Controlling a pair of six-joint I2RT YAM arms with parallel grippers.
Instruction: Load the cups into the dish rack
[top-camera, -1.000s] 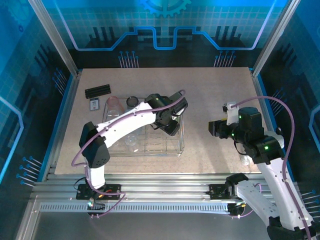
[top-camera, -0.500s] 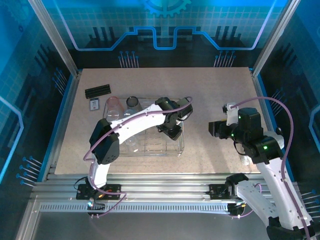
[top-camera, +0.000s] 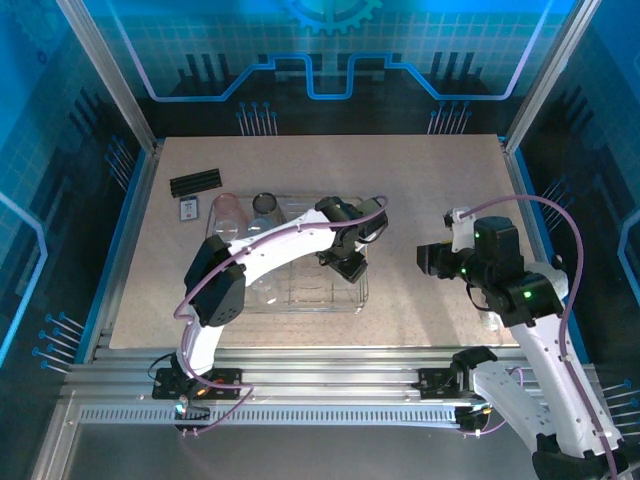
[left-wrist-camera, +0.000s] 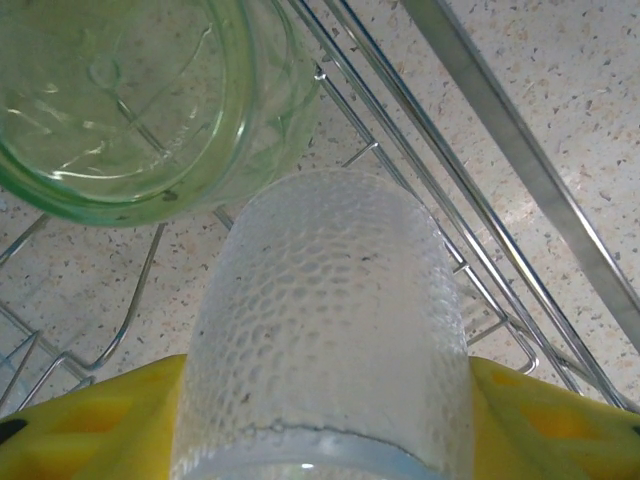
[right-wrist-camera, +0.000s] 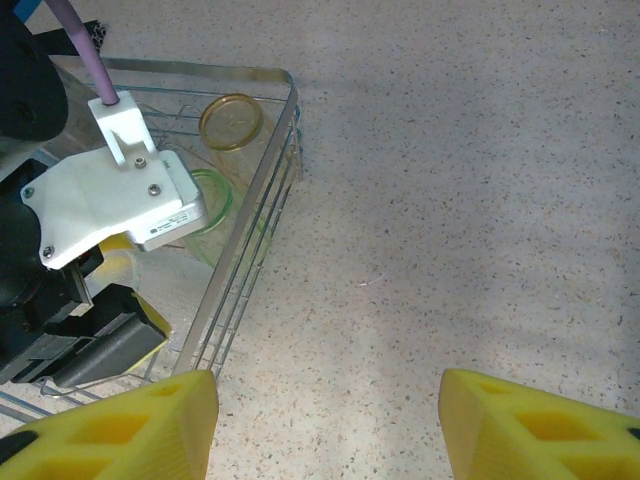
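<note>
Over dish rack (top-camera: 310, 292), clear cup (left-wrist-camera: 325, 330) points rim-down.

Clear dimpled cup (left-wrist-camera: 325, 330) over silver wire dish rack (left-wrist-camera: 520, 146); green cup (left-wrist-camera: 120, 100) beside it; orange cup (right-wrist-camera: 232, 122) inside

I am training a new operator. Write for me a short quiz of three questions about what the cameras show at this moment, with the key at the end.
1. True or false: the right hand is closed on a cup.
2. In the left wrist view, what colour is the cup lying next to the frosted clear cup? A. pink B. green C. blue
3. Fill in the gap: in the right wrist view, the orange cup sits inside the ____.

Key: 1. False, its fingers stand apart over bare table with nothing between them. 2. B. 3. dish rack.
</note>
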